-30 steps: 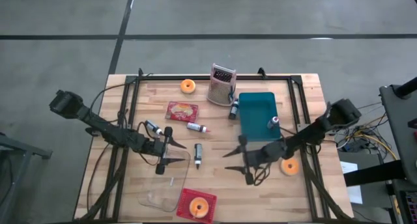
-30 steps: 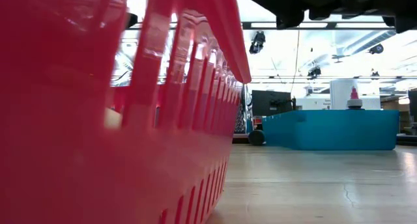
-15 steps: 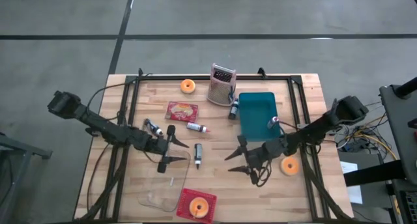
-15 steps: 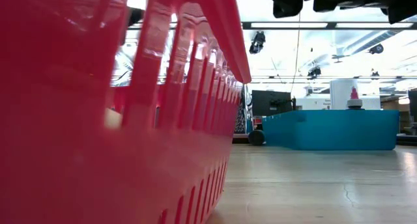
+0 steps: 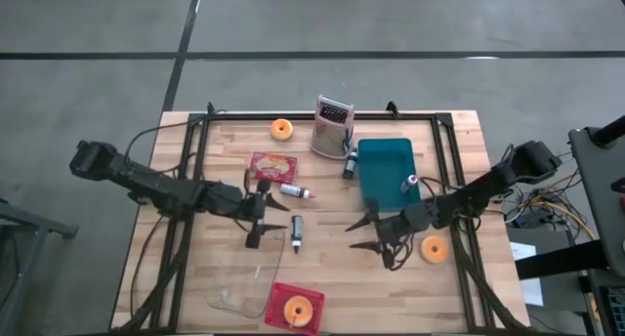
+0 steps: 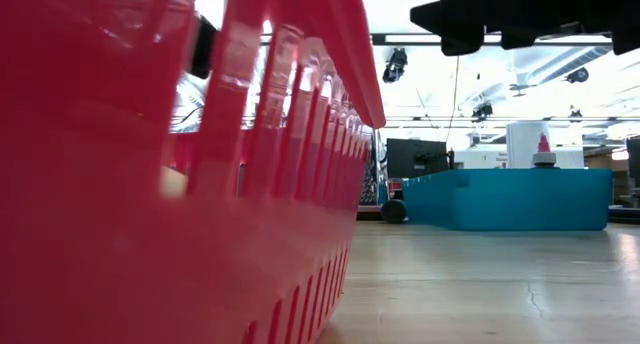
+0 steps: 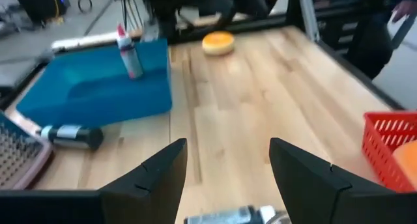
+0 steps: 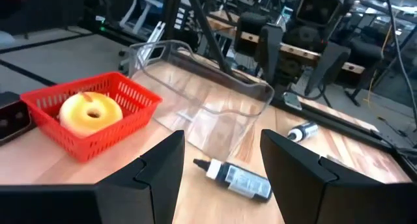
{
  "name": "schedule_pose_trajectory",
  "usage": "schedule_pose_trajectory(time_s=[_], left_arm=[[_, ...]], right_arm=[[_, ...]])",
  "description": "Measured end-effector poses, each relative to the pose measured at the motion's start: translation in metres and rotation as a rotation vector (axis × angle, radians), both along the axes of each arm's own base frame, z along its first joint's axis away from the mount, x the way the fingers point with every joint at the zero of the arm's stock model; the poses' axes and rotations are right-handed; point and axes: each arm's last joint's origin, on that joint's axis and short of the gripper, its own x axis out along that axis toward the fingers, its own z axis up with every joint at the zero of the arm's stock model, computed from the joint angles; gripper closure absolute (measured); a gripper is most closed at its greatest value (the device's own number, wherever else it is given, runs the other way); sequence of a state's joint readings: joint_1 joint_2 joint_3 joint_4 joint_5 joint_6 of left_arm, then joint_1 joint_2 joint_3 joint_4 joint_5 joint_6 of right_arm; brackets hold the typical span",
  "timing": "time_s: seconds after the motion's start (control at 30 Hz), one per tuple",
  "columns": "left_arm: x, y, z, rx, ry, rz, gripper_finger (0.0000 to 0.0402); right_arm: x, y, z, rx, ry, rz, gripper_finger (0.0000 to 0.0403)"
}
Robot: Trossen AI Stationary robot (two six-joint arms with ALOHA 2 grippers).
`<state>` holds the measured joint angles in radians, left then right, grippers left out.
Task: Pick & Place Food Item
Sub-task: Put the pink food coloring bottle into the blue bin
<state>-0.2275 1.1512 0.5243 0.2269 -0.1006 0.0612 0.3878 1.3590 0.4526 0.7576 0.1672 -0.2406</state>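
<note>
An orange donut (image 5: 435, 248) lies on the table at the near right, and it shows in the left wrist view (image 7: 218, 43). A second donut (image 5: 281, 129) lies at the far edge. A third donut (image 8: 90, 112) lies in the red basket (image 5: 296, 307) at the near edge. My left gripper (image 5: 264, 214) is open and empty above the table's middle left, with a small bottle (image 7: 234, 217) just below its fingers. My right gripper (image 5: 365, 232) is open and empty, left of the near-right donut, pointing toward the table's left.
A blue tray (image 5: 386, 170) carries a small bottle (image 5: 411, 183). A grater (image 5: 332, 126) stands at the back, with a red packet (image 5: 272, 166) left of it. Small bottles (image 5: 297, 229) lie mid-table. A clear container (image 8: 208, 100) lies at the near left. The red basket fills the low view (image 6: 180, 184).
My left gripper has gone toward the table's right edge and a little toward the far edge, staying open. My right gripper has drawn a little toward the far and right edges, staying open. Nothing on the table has moved.
</note>
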Motion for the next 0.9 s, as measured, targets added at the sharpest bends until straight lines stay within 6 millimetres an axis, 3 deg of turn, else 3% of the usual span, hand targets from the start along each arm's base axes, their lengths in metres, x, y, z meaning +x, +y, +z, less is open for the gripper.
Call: schedule_pose_trajectory(time_s=[0.37,0.57,0.9], left_arm=[[0.028,0.036,0.011,-0.008,0.229,0.016,0.0181],[0.049,0.049,0.000,0.027,0.441,0.024,0.0181],[0.088,0.068,-0.012,0.080,0.631,0.015,0.0181]], right_arm=[[-0.005,-0.003,0.000,0.009,0.000,-0.028,0.0204],[-0.009,-0.004,0.001,0.019,0.005,-0.049,0.0204],[-0.015,-0.001,0.003,0.032,0.027,-0.054,0.0204]])
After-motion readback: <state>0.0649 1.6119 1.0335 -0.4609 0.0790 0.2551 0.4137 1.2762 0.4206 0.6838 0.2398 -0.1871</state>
